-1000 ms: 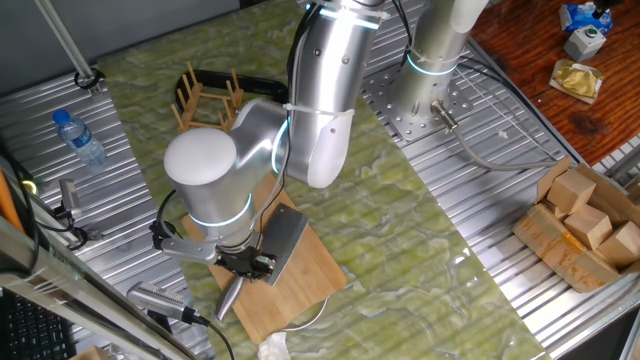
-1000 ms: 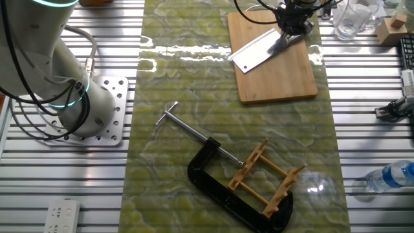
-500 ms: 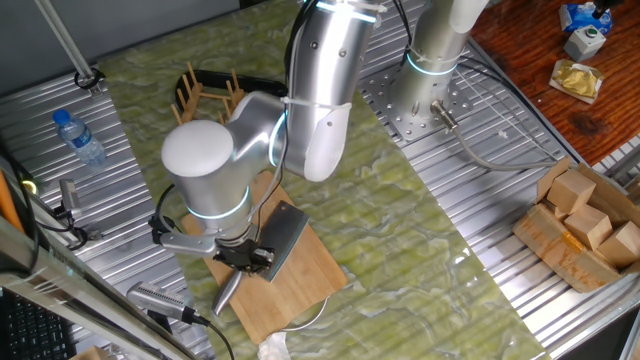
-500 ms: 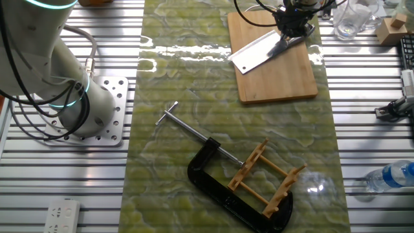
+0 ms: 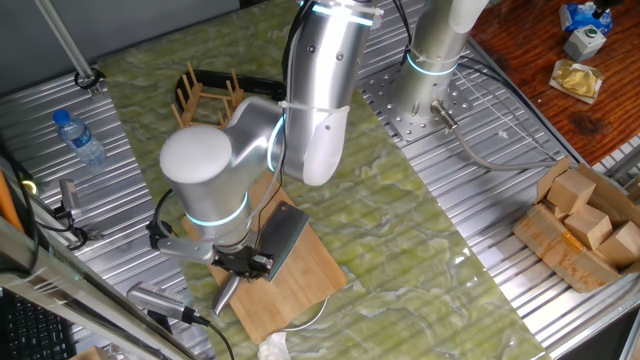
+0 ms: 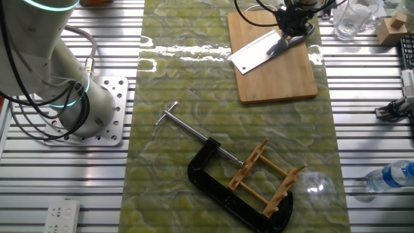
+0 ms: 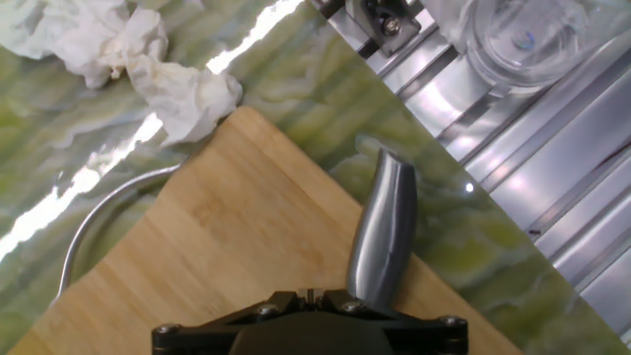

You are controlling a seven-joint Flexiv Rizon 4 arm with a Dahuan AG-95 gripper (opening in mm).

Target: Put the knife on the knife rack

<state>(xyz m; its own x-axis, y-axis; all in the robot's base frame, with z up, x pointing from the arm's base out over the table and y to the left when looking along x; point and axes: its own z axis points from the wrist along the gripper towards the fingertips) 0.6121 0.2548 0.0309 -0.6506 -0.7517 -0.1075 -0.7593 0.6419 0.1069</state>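
The knife (image 5: pixel 283 237) is a grey steel cleaver over the bamboo cutting board (image 5: pixel 305 278). Its slim silver handle (image 7: pixel 381 232) points past the board's corner. My gripper (image 5: pixel 250 262) is at the joint between blade and handle, with the jaws drawn close on a thin edge there. In the other fixed view the knife (image 6: pixel 253 52) lies slantwise across the board (image 6: pixel 275 74) under the gripper (image 6: pixel 289 29). The knife rack (image 5: pixel 207 95), light wooden pegs on a frame, stands a short way from the board at the mat's other end (image 6: pixel 266 179).
A black C-clamp (image 6: pixel 220 188) wraps around the rack's base, its steel bar pointing toward the mat's middle. Crumpled tissue (image 7: pixel 128 49) and a glass (image 7: pixel 518 39) lie near the board. A water bottle (image 5: pixel 78 137) and a box of wooden blocks (image 5: pixel 580 225) sit off the mat.
The arm's white elbow has shifted a little to the left. Gripper and knife stay almost where they were over the board.
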